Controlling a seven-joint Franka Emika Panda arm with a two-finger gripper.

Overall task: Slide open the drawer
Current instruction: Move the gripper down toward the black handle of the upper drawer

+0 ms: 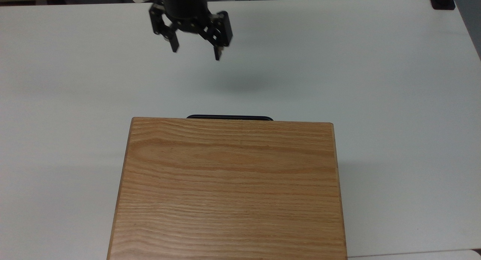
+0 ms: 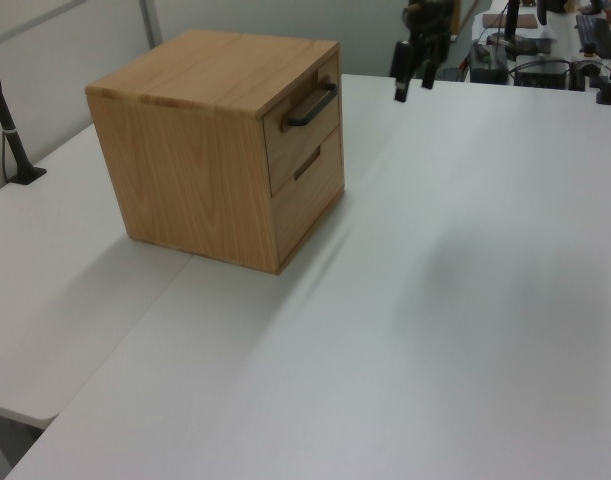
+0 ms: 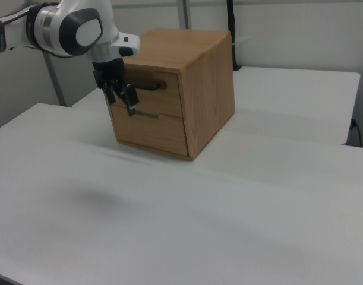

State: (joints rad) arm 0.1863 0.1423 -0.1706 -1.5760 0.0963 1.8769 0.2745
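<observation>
Two black fingers (image 1: 174, 46) of the gripper (image 1: 196, 52) spread wide over the white table (image 1: 375, 64) in the top view, well apart from the black bar handle (image 1: 229, 117) peeking past the grained oak cabinet (image 1: 229, 188). In the left view, the top drawer (image 2: 303, 120) sits flush, gripper (image 2: 413, 88) hanging nearby. In the right view, the white arm (image 3: 74, 27) points its gripper (image 3: 123, 96) downward before the drawer (image 3: 150, 94)
</observation>
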